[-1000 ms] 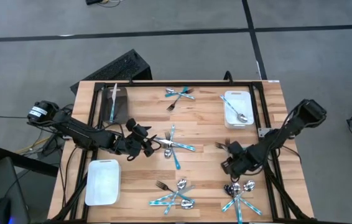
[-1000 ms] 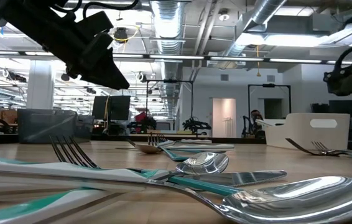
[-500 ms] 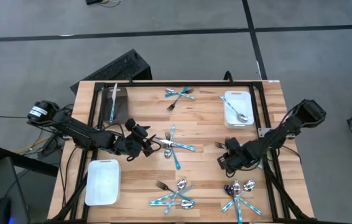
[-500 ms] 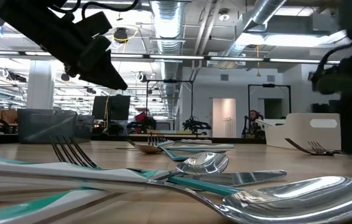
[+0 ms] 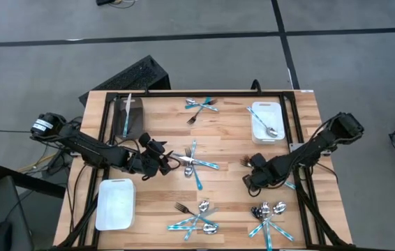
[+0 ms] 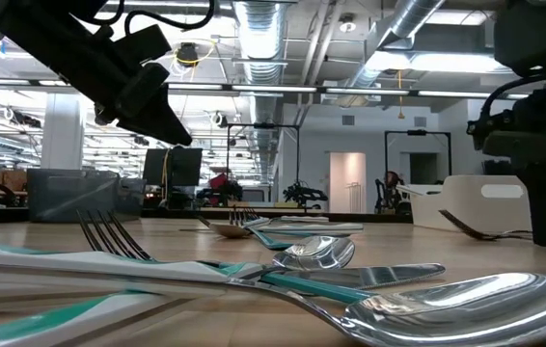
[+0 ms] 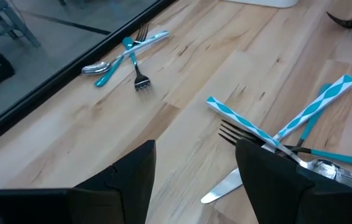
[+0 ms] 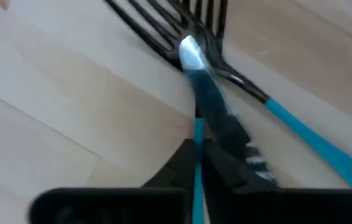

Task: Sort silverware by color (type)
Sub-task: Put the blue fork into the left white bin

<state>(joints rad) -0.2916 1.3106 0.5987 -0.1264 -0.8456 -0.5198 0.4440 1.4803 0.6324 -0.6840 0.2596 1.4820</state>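
Note:
Silver and teal-handled silverware lies in small piles on the wooden table. My left gripper (image 5: 161, 162) (image 7: 194, 180) hangs open just left of the central pile (image 5: 195, 164) (image 7: 288, 143), touching nothing. My right gripper (image 5: 252, 174) (image 8: 196, 163) is closing on a teal-handled fork (image 8: 204, 99). A knife's silver blade reaches out over this fork and another that lie on the table at the right of centre; both forks have teal handles (image 8: 313, 140). My right gripper has the fork's teal handle (image 8: 196, 138) between its two fingers, with the handle's thin edge showing between them. The fingers are at the fork's handle, and the knife lies slantwise to their right, its tip (image 8: 188, 46) over the forks' necks. Whether the blade touches the forks, I cannot tell.
A dark bin (image 5: 129, 115) with a teal piece stands far left, a white bin (image 5: 266, 111) with a silver spoon far right, and another white bin (image 5: 116, 203) near left. More piles lie at the far middle (image 5: 202, 106), near middle (image 5: 197, 217) and near right (image 5: 269, 216).
My right gripper has gone a little toward the table's left and far edges, away from the near right pile and toward the two forks.

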